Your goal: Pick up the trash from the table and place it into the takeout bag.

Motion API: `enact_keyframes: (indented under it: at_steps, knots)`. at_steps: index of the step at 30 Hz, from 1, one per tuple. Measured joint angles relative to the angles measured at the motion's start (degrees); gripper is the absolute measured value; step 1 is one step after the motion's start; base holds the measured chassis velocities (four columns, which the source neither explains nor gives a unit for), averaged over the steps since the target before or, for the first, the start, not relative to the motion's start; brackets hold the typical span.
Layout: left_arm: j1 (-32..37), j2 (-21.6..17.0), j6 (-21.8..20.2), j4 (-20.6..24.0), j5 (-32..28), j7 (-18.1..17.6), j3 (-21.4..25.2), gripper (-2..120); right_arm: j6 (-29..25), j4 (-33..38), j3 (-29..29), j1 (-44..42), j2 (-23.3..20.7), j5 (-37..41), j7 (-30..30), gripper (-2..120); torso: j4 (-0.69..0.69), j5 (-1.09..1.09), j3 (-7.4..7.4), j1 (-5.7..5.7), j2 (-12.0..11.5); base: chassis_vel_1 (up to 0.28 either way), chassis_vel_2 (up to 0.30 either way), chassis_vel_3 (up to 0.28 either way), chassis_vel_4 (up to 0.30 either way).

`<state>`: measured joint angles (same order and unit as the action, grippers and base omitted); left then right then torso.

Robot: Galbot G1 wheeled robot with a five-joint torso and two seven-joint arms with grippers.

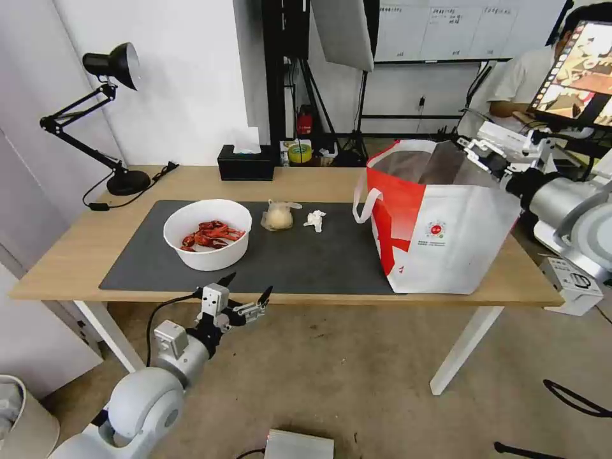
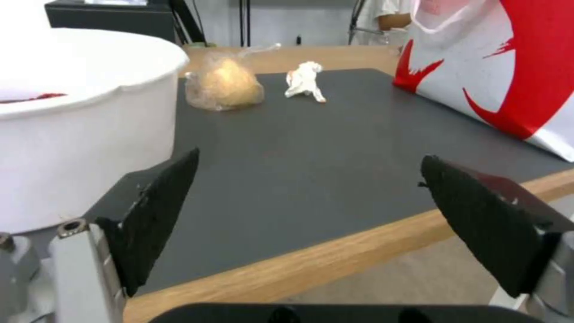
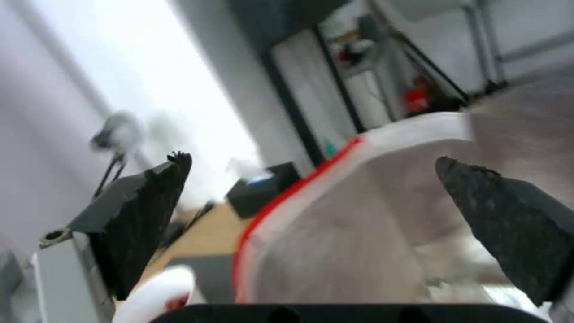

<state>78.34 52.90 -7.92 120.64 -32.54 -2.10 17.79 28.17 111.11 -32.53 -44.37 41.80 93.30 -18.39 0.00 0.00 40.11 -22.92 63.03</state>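
Observation:
On the dark grey mat (image 1: 319,264) of the light-wood table (image 1: 76,255) lies the trash: a white bowl (image 1: 207,234) of red crayfish shells, a knotted clear bag (image 1: 278,217) with a beige lump, and a crumpled white tissue (image 1: 314,220). The white-and-red takeout bag (image 1: 446,223) stands upright at the table's right end, mouth open. My left gripper (image 1: 245,291) hangs open just above the front table edge, near the bowl (image 2: 71,125), facing the knotted bag (image 2: 224,85) and tissue (image 2: 305,80). My right gripper (image 1: 473,148) is open and empty above the takeout bag's foil-lined mouth (image 3: 335,224).
A black tissue box (image 1: 246,162) sits at the table's back edge, and a black desk lamp (image 1: 118,121) with its cable at the back left corner. A white box (image 1: 570,277) stands beside the table's right end. Open floor lies in front.

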Motion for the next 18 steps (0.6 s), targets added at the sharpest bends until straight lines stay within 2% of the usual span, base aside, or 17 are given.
enact_keyframes:
  at_steps: [4,7,8,10,12,14,15,18]
  knots:
    - [0.00,-0.04,0.00,0.04,-0.60,-0.05,0.30,100,-0.15,1.84,0.88,-0.17,-0.89,-2.99,4.50,100,0.00,0.00,0.00,0.00,0.00,0.000,0.000,0.000,0.000]
    - [0.00,0.02,0.02,0.00,-0.69,-0.08,0.69,100,-0.81,4.45,1.93,-1.37,-2.47,-10.35,12.33,100,0.00,0.00,0.00,0.00,0.00,0.000,0.000,0.000,0.000]
    - [0.00,0.02,0.02,0.00,-0.69,-0.08,0.69,100,-0.81,4.45,1.93,-1.37,-2.47,-10.35,12.33,100,0.00,0.00,0.00,0.00,0.00,0.000,0.000,0.000,0.000]
    - [0.00,0.08,0.09,-0.12,-0.65,-0.09,1.15,100,-2.88,8.11,2.76,-3.03,-4.72,-19.87,20.90,100,0.00,0.00,0.00,0.00,0.00,0.000,0.000,0.000,0.000]
    - [-0.04,0.11,0.16,-0.26,-0.44,-0.09,1.35,100,-3.35,9.74,2.77,-4.01,-5.50,-21.91,23.06,100,0.00,0.00,0.00,0.00,0.00,0.000,0.000,0.000,0.000]
    - [-0.20,0.11,0.32,-0.51,-0.19,-0.09,1.76,100,-4.25,13.00,2.05,-8.02,-6.95,-26.67,27.33,100,0.01,-0.01,0.00,0.00,0.00,0.000,0.000,0.000,0.000]
    - [-0.20,0.11,0.32,-0.51,-0.19,-0.09,1.76,100,-4.25,13.00,2.05,-8.02,-6.95,-26.67,27.33,100,0.01,-0.01,0.00,0.00,0.00,0.000,0.000,0.000,0.000]
    - [-0.96,-0.35,0.77,-1.19,0.04,0.29,1.95,100,-6.09,16.07,0.47,-18.25,-6.31,-30.89,28.92,100,-0.01,0.01,-0.01,0.01,0.00,0.000,0.000,0.000,0.000]
